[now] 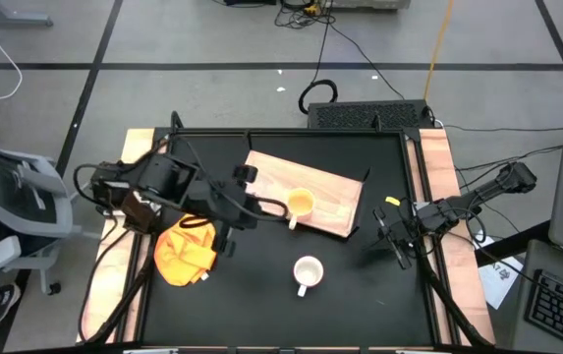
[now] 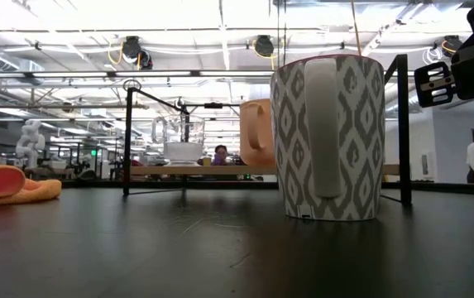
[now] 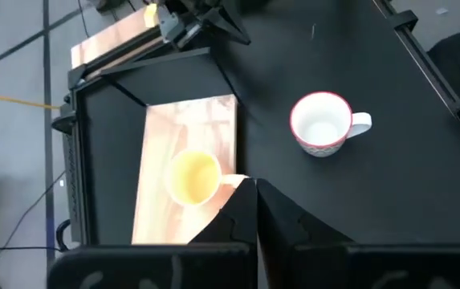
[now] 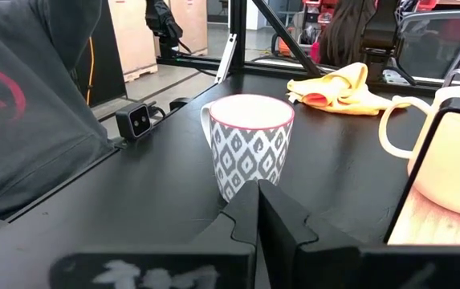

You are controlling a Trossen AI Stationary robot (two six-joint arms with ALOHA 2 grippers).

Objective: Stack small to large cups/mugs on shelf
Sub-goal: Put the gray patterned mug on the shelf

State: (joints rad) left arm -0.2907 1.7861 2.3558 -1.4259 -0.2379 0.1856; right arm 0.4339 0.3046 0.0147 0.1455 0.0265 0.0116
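The yellow-orange mug [image 1: 301,204] stands upright on the light-wood shelf [image 1: 330,182], its handle toward the near edge. The white patterned mug [image 1: 308,272] stands on the black tabletop nearer the front, handle toward the near edge. In the low view a clear glass cup [image 2: 183,139] stands on the shelf [image 2: 162,171], left of the yellow mug [image 2: 257,132]. My left gripper [image 3: 254,189] is shut and hangs above the shelf's left part, beside the yellow mug's handle [image 3: 234,181], touching nothing. My right gripper [image 4: 258,193] is shut at the table's right side, level, pointing at the white mug [image 4: 250,144].
An orange-yellow cloth [image 1: 185,251] lies crumpled on the tabletop left of the white mug, under my left arm. A black frame [image 2: 126,141] borders the table. Bare tabletop [image 1: 360,295] lies around the white mug.
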